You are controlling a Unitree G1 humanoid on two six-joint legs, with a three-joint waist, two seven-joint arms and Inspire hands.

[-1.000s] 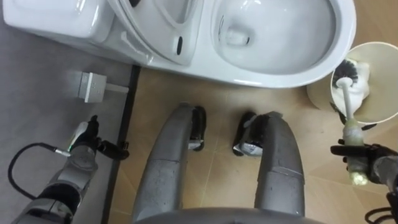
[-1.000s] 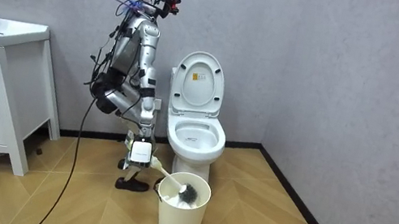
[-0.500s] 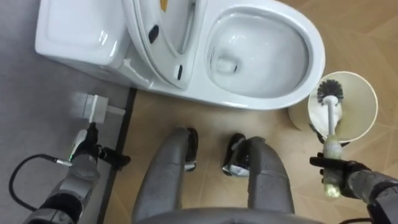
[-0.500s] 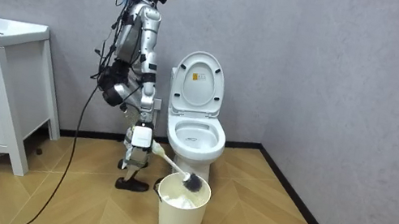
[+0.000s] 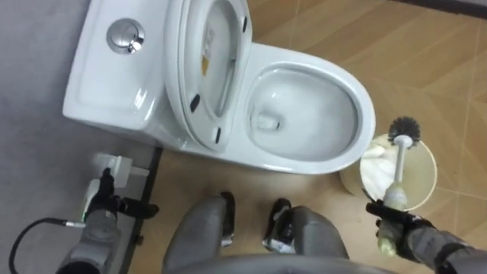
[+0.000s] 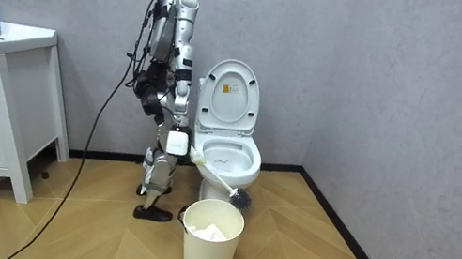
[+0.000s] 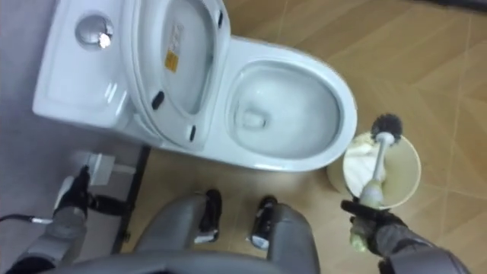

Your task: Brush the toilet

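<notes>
Two hands are in view. The right hand is low on the right, curled tight round the handle of the toilet brush. Its arm reaches forward. The brush slants away from it, with the bristles out in front, in the air over the far edge of the white bin. The bin stands on the wood floor just beside the toilet, whose lid is up. The left hand hangs low on the left, near the grey wall. I cannot tell if it is open or closed.
</notes>
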